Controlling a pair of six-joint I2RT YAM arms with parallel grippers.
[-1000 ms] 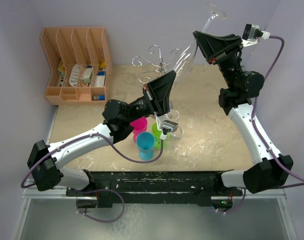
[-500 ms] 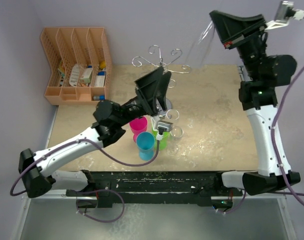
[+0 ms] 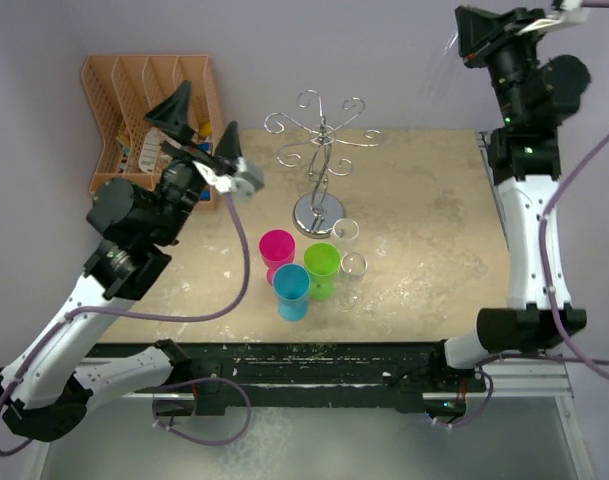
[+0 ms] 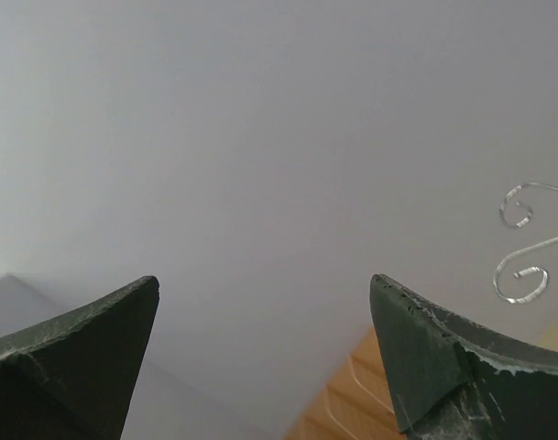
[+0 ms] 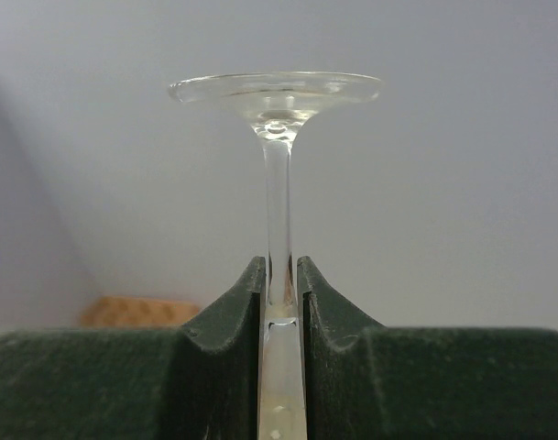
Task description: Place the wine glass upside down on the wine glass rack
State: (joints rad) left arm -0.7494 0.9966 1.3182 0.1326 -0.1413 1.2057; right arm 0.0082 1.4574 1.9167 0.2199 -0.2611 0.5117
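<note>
The clear wine glass (image 5: 276, 174) shows in the right wrist view with its thin stem pinched between the dark fingers of my right gripper (image 5: 280, 270), which is shut on it; its round foot is at the top of that view. In the top view my right gripper (image 3: 471, 35) is raised high at the back right, and the glass hardly shows there. The chrome wine glass rack (image 3: 322, 150) stands mid-table on its round base (image 3: 319, 212). My left gripper (image 3: 202, 125) is open and empty, lifted in front of the orange organiser. Its fingers (image 4: 86, 330) frame the bare wall.
An orange slotted organiser (image 3: 149, 125) stands at the back left. Pink (image 3: 277, 247), green (image 3: 322, 262) and blue (image 3: 292, 290) cups cluster in front of the rack, with two clear glasses (image 3: 354, 264) beside them. Curled rack arms (image 4: 526, 243) show at the left wrist view's right edge.
My left gripper has opened, and its arm has swung from the rack's middle up and to the left. The right arm has carried the wine glass further back and further right.
</note>
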